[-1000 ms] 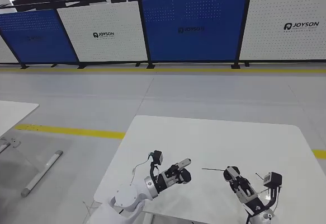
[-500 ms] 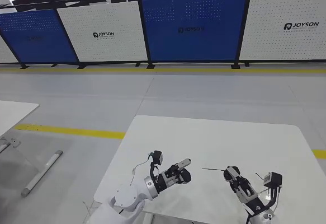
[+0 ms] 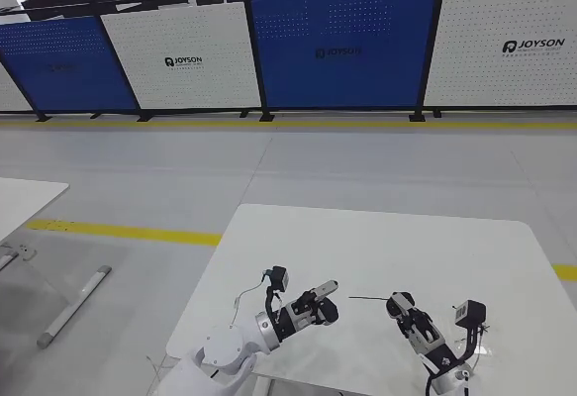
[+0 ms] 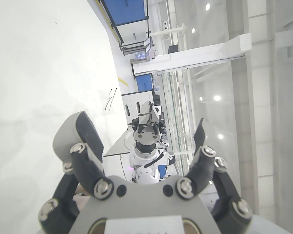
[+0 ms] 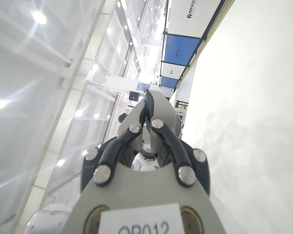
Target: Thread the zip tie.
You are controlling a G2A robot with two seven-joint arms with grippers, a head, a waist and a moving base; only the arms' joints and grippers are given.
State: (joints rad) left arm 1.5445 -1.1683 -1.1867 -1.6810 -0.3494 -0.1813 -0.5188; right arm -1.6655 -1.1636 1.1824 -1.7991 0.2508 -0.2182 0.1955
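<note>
Operator, note: right gripper [image 3: 393, 300] fingers pinch thin black plastic zip tie [image 3: 367, 299] above the table, free end levelled at left gripper [image 4: 142, 126], apparently so you can feed it across | left fingers spread, empty, likely ready to receive | count: one tie held, two spare black ties [image 4: 111, 98] lying on white table [image 3: 367, 238], two grippers.

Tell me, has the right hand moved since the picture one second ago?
Yes. In the top view the right hand, shut on the zip tie, has shifted toward the unmoved left hand.
</note>
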